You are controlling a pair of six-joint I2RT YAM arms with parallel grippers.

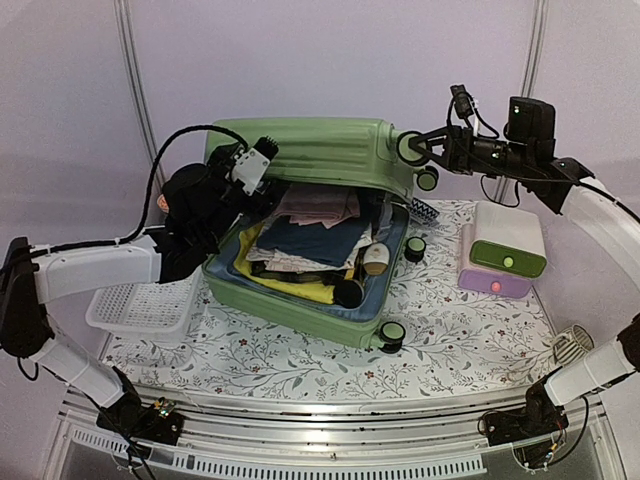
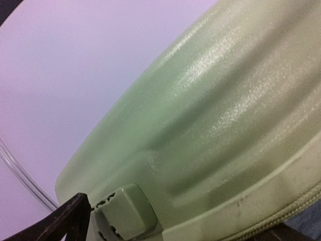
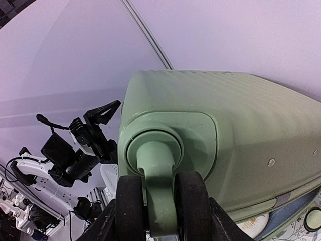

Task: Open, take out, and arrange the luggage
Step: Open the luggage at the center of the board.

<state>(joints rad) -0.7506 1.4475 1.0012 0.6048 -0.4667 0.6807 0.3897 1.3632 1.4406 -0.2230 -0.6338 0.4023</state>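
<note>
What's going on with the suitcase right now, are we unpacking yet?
Not yet. The luggage lies open on the table with its lid raised. The right pincer is clamped on a corner wheel of the lid. The left pincer, spread wide, sits at the lid's left edge. The clothes lie packed inside.

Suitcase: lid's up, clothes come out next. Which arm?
Right, probably. The left gripper is open at the left edge of the lid, right above the folded clothes. The right gripper is clamped on the lid's corner wheel, apparently about to let go.
</note>
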